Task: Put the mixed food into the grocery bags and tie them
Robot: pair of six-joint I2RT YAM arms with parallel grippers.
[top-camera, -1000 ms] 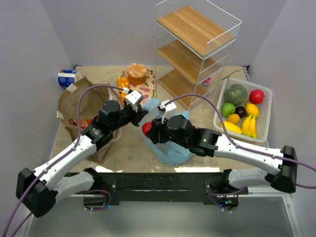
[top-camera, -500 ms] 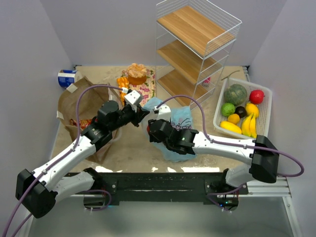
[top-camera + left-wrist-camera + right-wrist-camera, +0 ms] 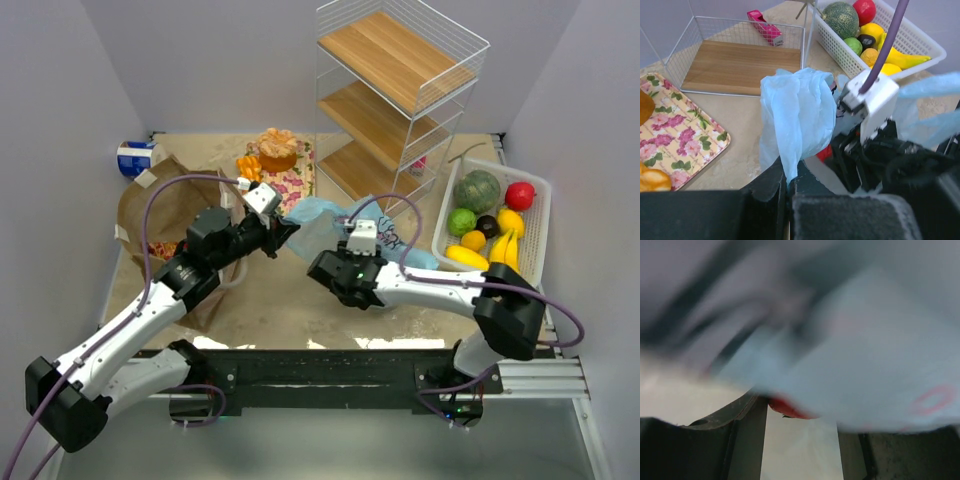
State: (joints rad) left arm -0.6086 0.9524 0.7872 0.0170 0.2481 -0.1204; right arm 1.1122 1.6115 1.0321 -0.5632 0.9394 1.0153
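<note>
Standing at the far side of the desk [image 3: 270, 300]: wire shelf rack [image 3: 400, 60], pink packet [image 3: 765, 28] on the desk beyond its bottom board. Lying open at left: brown paper bag [image 3: 145, 205] with red snack packets [image 3: 170, 248] inside. Holding melon [image 3: 477, 188], bananas [image 3: 503, 255] and lime [image 3: 460, 221] at right: white basket [image 3: 545, 225]. Hanging mid-desk: light-blue bag [image 3: 797, 115], red print illegible, pinched in the pressed-together fingers of the left gripper [image 3: 787, 185]. Blurring out the right gripper [image 3: 801, 425]: its fingers half open; red thing [image 3: 790, 411] between them. Resting far left: drink carton [image 3: 135, 158], label unreadable.

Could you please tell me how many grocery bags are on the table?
2. The light-blue plastic bag is in the middle, pinched by the left gripper; the brown paper bag lies open at the far left.
</note>
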